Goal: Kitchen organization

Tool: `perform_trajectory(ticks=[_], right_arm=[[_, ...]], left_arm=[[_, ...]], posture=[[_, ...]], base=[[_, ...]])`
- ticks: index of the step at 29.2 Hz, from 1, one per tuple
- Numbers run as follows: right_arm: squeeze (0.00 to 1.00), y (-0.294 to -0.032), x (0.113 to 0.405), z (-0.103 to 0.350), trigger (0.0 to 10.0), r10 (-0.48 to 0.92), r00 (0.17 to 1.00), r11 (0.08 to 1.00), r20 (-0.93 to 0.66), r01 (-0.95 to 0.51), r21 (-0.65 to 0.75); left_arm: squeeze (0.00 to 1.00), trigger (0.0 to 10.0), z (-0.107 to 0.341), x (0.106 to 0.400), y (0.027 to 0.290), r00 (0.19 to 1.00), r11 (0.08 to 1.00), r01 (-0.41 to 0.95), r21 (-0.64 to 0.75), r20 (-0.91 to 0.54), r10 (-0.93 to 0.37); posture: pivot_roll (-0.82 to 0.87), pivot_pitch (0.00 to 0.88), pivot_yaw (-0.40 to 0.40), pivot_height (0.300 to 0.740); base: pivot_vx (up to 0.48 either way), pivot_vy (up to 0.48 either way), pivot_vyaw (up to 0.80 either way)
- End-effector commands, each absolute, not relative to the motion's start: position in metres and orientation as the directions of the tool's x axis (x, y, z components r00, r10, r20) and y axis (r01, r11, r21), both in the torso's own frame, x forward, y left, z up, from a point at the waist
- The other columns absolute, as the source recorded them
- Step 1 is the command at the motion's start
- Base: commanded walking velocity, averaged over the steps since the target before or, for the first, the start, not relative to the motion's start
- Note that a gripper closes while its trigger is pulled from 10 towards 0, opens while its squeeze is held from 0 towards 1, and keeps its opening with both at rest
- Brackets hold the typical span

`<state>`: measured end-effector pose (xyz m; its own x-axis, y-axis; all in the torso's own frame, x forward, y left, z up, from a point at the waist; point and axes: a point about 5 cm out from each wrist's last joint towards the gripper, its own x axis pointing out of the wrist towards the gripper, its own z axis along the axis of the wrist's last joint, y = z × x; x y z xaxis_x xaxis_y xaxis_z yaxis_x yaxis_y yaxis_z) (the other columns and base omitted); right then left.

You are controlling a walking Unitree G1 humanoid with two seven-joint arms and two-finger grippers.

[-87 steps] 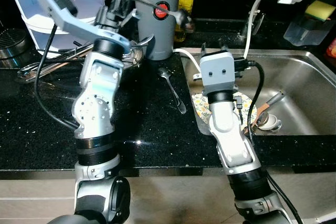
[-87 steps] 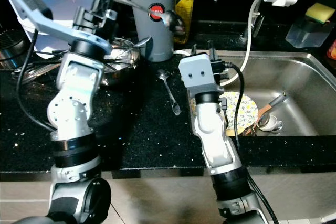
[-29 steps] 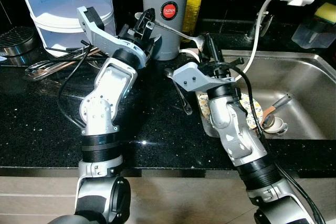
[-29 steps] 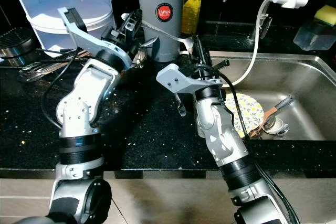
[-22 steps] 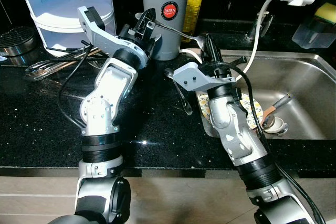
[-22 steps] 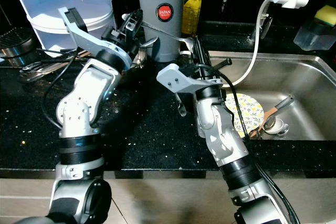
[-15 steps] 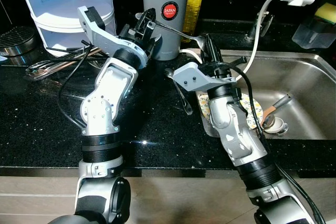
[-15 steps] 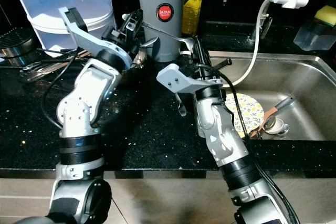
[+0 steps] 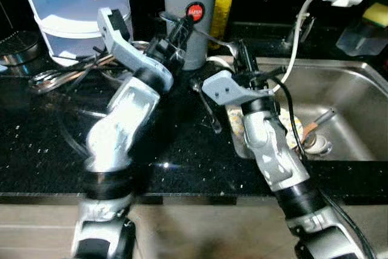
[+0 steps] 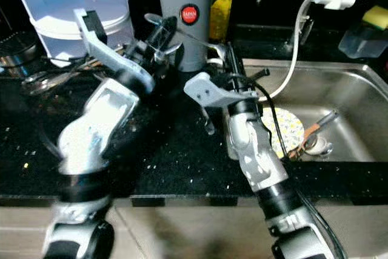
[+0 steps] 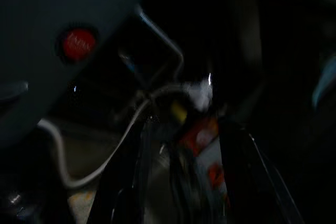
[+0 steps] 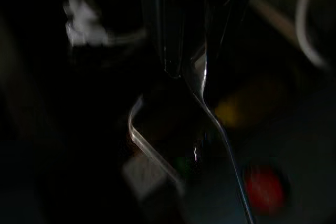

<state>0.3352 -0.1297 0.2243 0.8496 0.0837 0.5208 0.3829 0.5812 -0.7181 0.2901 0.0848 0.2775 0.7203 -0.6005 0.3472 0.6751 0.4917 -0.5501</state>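
Steel sink (image 9: 357, 98) with floral plate (image 10: 288, 130), cup (image 9: 316, 144)

Two silver arms here, each a chain of rounded metal segments with ribbed black collars at the joints and a grey wedge-shaped housing at the wrist. Black cables loop alongside both (the right arm's run down past its forearm). The left gripper (image 9: 180, 28) and right gripper (image 10: 230, 59) each have long black fingers.

round red label (image 10: 190, 14) on the grey canister (image 10: 182, 4), lettering reading JAPAN
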Motion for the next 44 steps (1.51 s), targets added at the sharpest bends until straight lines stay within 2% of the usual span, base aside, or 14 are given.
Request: perform_trajectory(ticks=[1, 3, 4, 6, 8, 9, 12, 18, 22, 30, 33, 35, 37, 44], right_arm=[[0.00, -0.136, 0.338, 0.222, 10.0, 0.055, 0.864, 0.583, 0.501, 0.380, -0.719], [0.00, -0.149, 0.343, 0.215, 10.0, 0.021, 0.899, 0.597, 0.437, 0.339, -0.727], [0.00, -0.149, 0.343, 0.215, 10.0, 0.021, 0.899, 0.597, 0.437, 0.339, -0.727], [0.00, -0.162, 0.349, 0.207, 10.0, -0.027, 0.937, 0.672, 0.347, 0.274, -0.688], [0.00, -0.169, 0.352, 0.203, 10.0, -0.038, 0.968, 0.828, 0.248, 0.170, -0.535], [0.00, -0.169, 0.352, 0.203, 10.0, -0.038, 0.968, 0.828, 0.248, 0.170, -0.535], [0.00, -0.167, 0.351, 0.205, 10.0, 0.092, 0.981, 0.954, 0.169, -0.038, -0.296], [0.00, -0.181, 0.350, 0.221, 10.0, 0.130, 0.971, 0.978, 0.202, -0.091, -0.189], [0.00, -0.190, 0.351, 0.227, 10.0, 0.123, 0.973, 0.989, 0.195, -0.104, -0.102], [0.00, -0.204, 0.360, 0.214, 10.0, 0.052, 0.997, 0.969, 0.061, -0.035, -0.243], [0.00, -0.204, 0.369, 0.217, 10.0, 0.037, 0.999, 0.981, 0.030, -0.031, -0.190], [0.00, -0.200, 0.376, 0.221, 10.0, 0.039, 0.999, 0.983, 0.016, -0.036, -0.181], [0.00, -0.199, 0.377, 0.221, 10.0, 0.039, 0.999, 0.983, 0.009, -0.037, -0.179], [0.00, -0.207, 0.391, 0.216, 10.0, -0.041, 0.998, 0.975, -0.056, 0.027, -0.221]], left_arm=[[0.00, 10.0, 0.274, 0.285, 0.078, 0.685, 0.493, 0.707, -0.508, 0.316, -0.657], [0.00, 10.0, 0.251, 0.279, 0.080, 0.693, 0.580, 0.689, -0.434, 0.162, -0.703], [0.00, 10.0, 0.251, 0.279, 0.080, 0.693, 0.580, 0.689, -0.434, 0.162, -0.703], [0.00, 10.0, 0.232, 0.280, 0.087, 0.737, 0.688, 0.643, -0.336, 0.025, -0.676], [0.00, 10.0, 0.230, 0.288, 0.101, 0.811, 0.797, 0.572, -0.194, -0.006, -0.584], [0.00, 10.0, 0.230, 0.288, 0.101, 0.811, 0.797, 0.572, -0.194, -0.006, -0.584], [0.00, 10.0, 0.232, 0.295, 0.117, 0.876, 0.876, 0.482, 0.018, -0.034, -0.481], [0.00, 10.0, 0.237, 0.295, 0.127, 0.902, 0.878, 0.427, 0.217, -0.030, -0.432], [0.00, 10.0, 0.242, 0.293, 0.124, 0.894, 0.870, 0.435, 0.232, 0.003, -0.448], [0.00, 10.0, 0.237, 0.291, 0.104, 0.864, 0.839, 0.484, 0.247, 0.018, -0.504], [0.00, 10.0, 0.240, 0.294, 0.093, 0.845, 0.822, 0.509, 0.254, 0.033, -0.533], [0.00, 10.0, 0.242, 0.302, 0.083, 0.810, 0.807, 0.579, 0.115, 0.039, -0.586], [0.00, 10.0, 0.241, 0.305, 0.079, 0.794, 0.793, 0.604, 0.076, 0.030, -0.607], [0.00, 10.0, 0.232, 0.310, 0.071, 0.670, 0.668, 0.742, 0.047, -0.089, -0.737]], posture=[[0.10, 0.000, -0.035, 0.740], [0.11, 0.000, -0.042, 0.740], [0.11, 0.000, -0.042, 0.740], [0.11, 0.000, -0.044, 0.740], [0.11, 0.000, -0.048, 0.740], [0.11, 0.000, -0.048, 0.740], [0.11, 0.000, -0.049, 0.740], [0.11, 0.000, -0.047, 0.740], [0.11, 0.000, -0.047, 0.740], [0.11, 0.004, -0.041, 0.740], [0.11, 0.004, -0.041, 0.740], [0.12, 0.017, -0.046, 0.740], [0.12, 0.017, -0.046, 0.740], [0.11, 0.039, -0.017, 0.740]], base=[[0.000, 0.000, 0.00], [0.000, 0.000, 0.00], [0.000, 0.000, 0.00], [0.000, 0.000, 0.00], [0.000, 0.000, 0.00], [0.000, 0.000, 0.00], [0.000, 0.000, 0.00], [0.000, 0.000, 0.00], [0.000, 0.000, 0.00], [0.000, 0.000, 0.00], [0.000, 0.000, 0.00], [0.000, 0.000, 0.00], [0.000, 0.000, 0.00], [0.000, 0.000, 0.00]])
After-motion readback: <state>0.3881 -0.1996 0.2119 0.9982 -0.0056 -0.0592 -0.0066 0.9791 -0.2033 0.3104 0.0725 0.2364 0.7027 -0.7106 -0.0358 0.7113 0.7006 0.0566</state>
